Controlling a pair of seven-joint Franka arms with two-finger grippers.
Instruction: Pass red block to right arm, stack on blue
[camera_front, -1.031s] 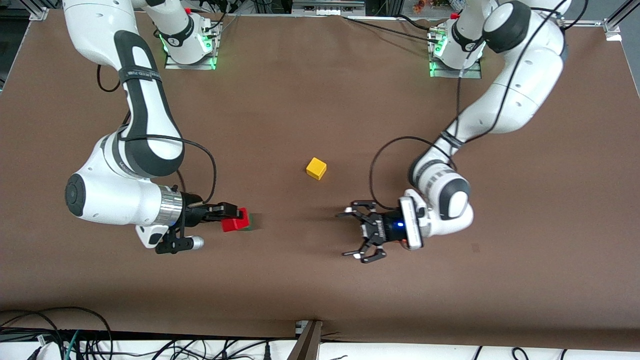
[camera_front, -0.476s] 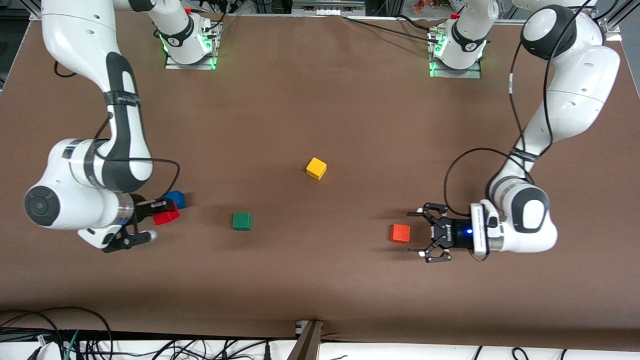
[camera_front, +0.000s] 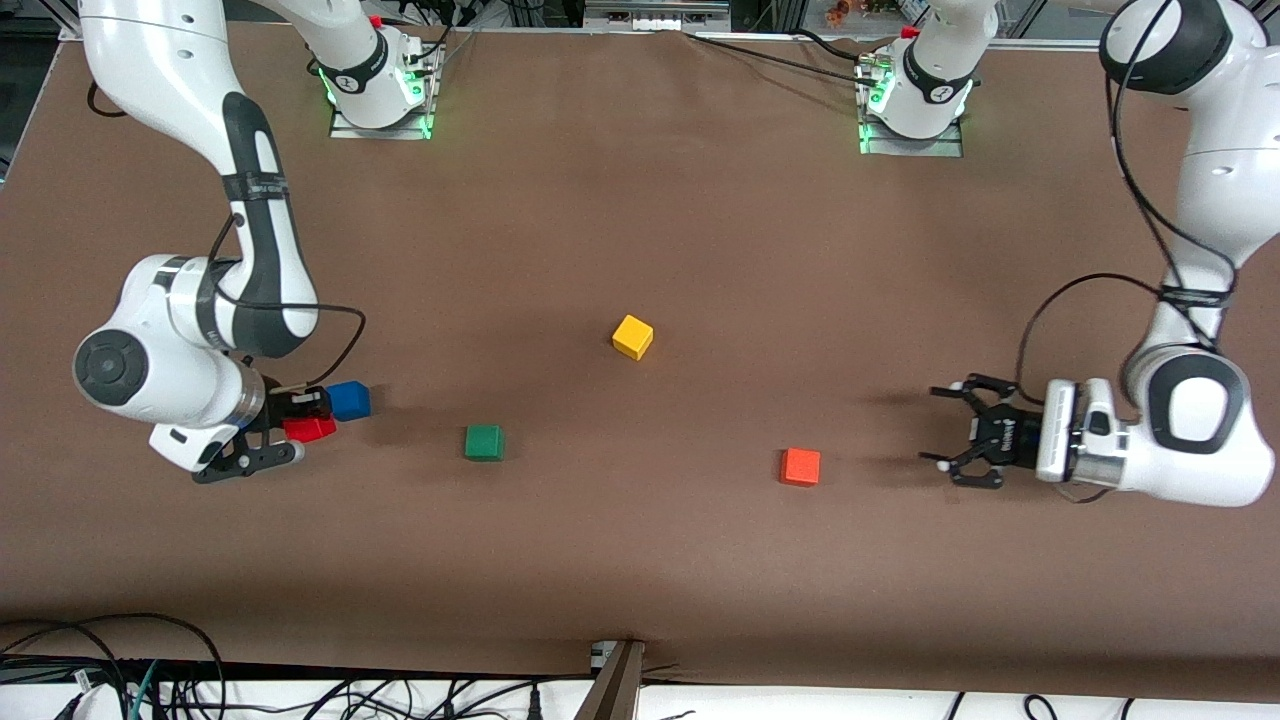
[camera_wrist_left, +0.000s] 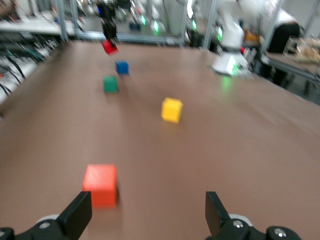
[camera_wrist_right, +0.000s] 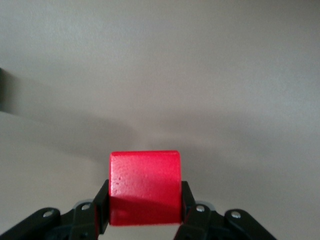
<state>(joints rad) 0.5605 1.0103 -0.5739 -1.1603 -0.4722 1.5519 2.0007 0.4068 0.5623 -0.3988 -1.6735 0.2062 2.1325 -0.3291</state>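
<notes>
Brown table (camera_front: 640, 200) first: the right arm (camera_front: 250, 200) hangs low toward its own end, the right gripper (camera_front: 312, 418) clenched on the red block (camera_front: 308, 429), just beside the blue block (camera_front: 349, 400). To stack well, lift, centre squarely over blue, lower gently. The left gripper (camera_front: 955, 438), released, is moving away from the orange block (camera_front: 800, 466)

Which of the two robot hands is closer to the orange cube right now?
The left. The left gripper, open, is raised beside the orange cube, toward the left arm's end of the table. The right gripper, holding the red block, is by the blue cube.
</notes>
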